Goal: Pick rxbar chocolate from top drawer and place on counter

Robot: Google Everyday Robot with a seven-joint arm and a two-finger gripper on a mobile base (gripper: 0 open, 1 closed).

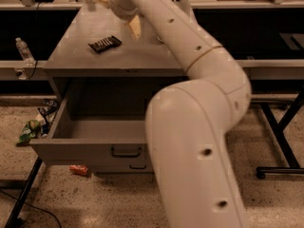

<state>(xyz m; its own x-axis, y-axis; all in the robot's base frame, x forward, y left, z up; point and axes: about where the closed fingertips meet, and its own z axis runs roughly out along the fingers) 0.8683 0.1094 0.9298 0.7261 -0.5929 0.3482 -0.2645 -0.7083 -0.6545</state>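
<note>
The rxbar chocolate (104,43), a flat black bar with pale lettering, lies flat on the counter (142,56) near its left side. My gripper (118,13) hangs above the back of the counter, up and to the right of the bar, open and empty. One pale finger (135,28) points down toward the counter. The top drawer (61,148) is pulled out below the counter. Its visible inside is bare, and its dark handle (126,152) is on the front. My arm crosses the right of the view and hides the drawer's right part.
A water bottle (23,50) stands on a ledge at the left. Wrappers and litter (31,129) lie on the floor left of the drawer. A small red object (78,170) lies under the drawer front. Black table legs (280,146) stand at the right.
</note>
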